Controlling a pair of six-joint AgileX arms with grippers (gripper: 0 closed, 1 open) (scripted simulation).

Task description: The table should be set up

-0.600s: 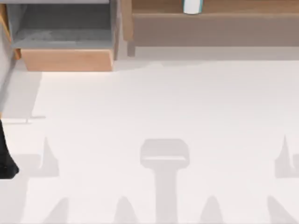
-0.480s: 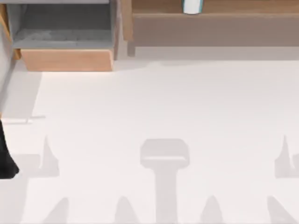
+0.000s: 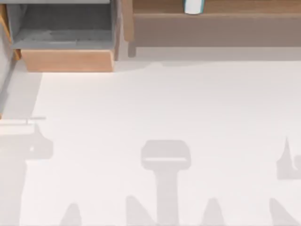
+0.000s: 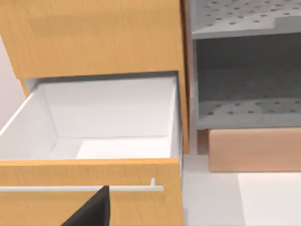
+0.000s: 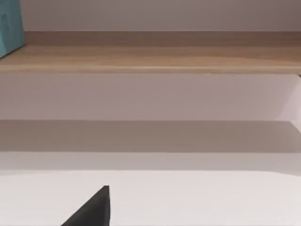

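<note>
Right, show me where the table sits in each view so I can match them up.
Top view: the table takes up most of the picture, below the box and the shelf.
Left wrist view: the table is the pale surface in front of the box's wooden front.
Right wrist view: the table is the pale surface before the shelf.
Landmarks: the box links the top and left wrist views, the shelf the top and right wrist views.

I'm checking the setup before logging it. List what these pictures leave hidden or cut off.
- Left gripper: in the left wrist view the bottom edge cuts it to a dark tip, so I cannot tell its state.
- Right gripper: the same, in the right wrist view.
- White and teal object on the wooden shelf: cut by the top edge of the top view.
- Open drawer: its front panel hides the near floor.
</note>
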